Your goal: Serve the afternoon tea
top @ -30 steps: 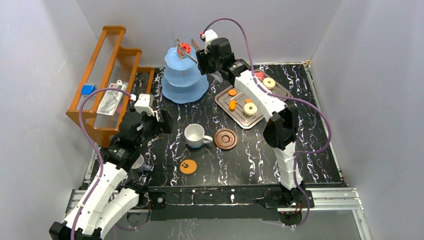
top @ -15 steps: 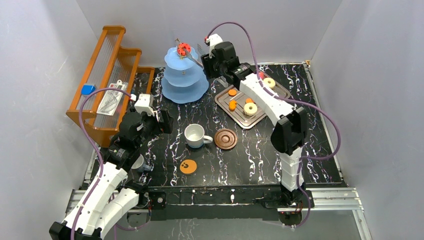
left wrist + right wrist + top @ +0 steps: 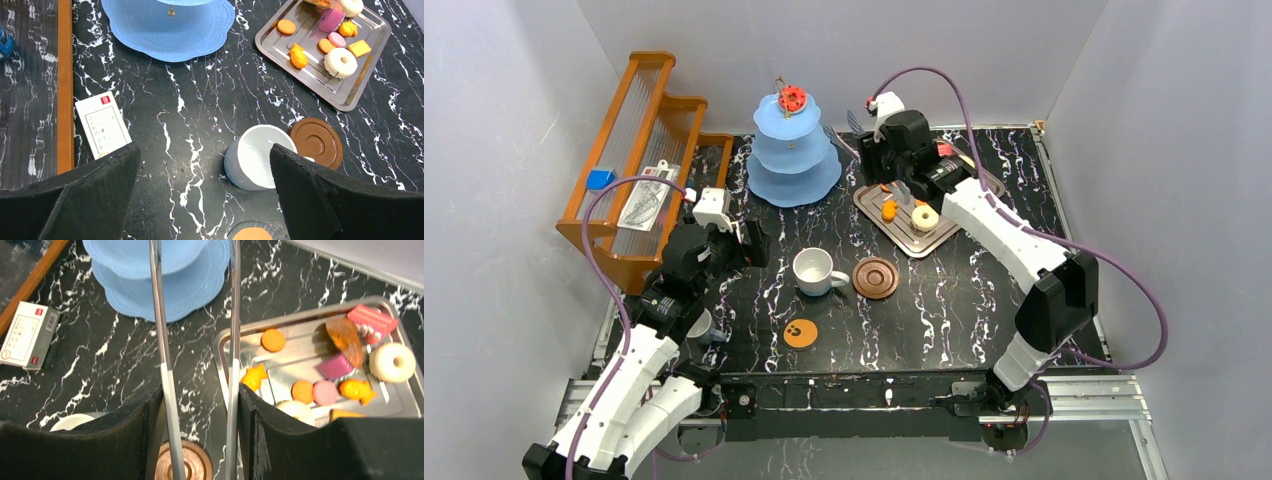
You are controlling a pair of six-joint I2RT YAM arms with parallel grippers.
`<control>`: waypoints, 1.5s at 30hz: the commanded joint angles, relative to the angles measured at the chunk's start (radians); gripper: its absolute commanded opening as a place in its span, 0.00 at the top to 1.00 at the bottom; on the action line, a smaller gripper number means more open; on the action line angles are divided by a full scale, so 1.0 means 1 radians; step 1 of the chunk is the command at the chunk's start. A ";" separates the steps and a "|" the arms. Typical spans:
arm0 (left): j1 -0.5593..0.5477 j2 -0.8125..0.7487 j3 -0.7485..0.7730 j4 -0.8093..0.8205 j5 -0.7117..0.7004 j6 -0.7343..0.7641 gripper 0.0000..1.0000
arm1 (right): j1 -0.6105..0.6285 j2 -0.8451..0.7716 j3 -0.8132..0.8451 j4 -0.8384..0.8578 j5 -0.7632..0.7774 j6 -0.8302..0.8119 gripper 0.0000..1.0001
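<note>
Top: right gripper [image 3: 889, 150] has swung back from the stand [image 3: 792, 165] at the far edge to over the tray [image 3: 916, 243]. Red pastry [image 3: 792, 98] now sits on the top tier (one served, I reckon).

Left wrist: left gripper [image 3: 205, 150] gapes wide, holding nothing, above the mug [image 3: 255, 160] mid-table. Saucer [image 3: 316, 142] is just beside it, bare.

Right wrist: jaws clamp the tongs [image 3: 165, 365], tips apart, empty. Remaining pastries [image 3: 325, 392] wait, so next pick prob. comes from there.

Bare tabletop [image 3: 944, 300] is left between the three-tier stand [image 3: 794, 180] and the metal tray [image 3: 350, 95]; the near centre is occupied by the mug [image 3: 812, 270], saucer [image 3: 875, 278] and coaster [image 3: 800, 333].
</note>
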 commanded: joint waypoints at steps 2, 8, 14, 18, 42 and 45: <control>-0.005 -0.002 0.006 0.014 -0.009 0.004 0.02 | 0.005 -0.131 -0.090 -0.046 0.051 0.073 0.43; -0.005 0.000 0.003 0.016 -0.005 0.006 0.02 | 0.003 -0.190 -0.202 -0.179 0.101 0.130 0.43; -0.005 0.002 0.002 0.017 0.002 0.008 0.02 | -0.002 -0.219 -0.304 -0.224 0.098 0.192 0.43; -0.005 0.003 0.004 0.015 0.008 0.007 0.02 | -0.009 -0.225 -0.374 -0.181 0.095 0.197 0.44; -0.005 0.007 -0.002 0.025 0.012 0.006 0.02 | -0.085 -0.090 -0.427 -0.084 0.010 0.277 0.45; -0.005 0.020 0.003 0.022 0.020 0.007 0.02 | -0.086 -0.058 -0.400 -0.117 0.038 0.278 0.45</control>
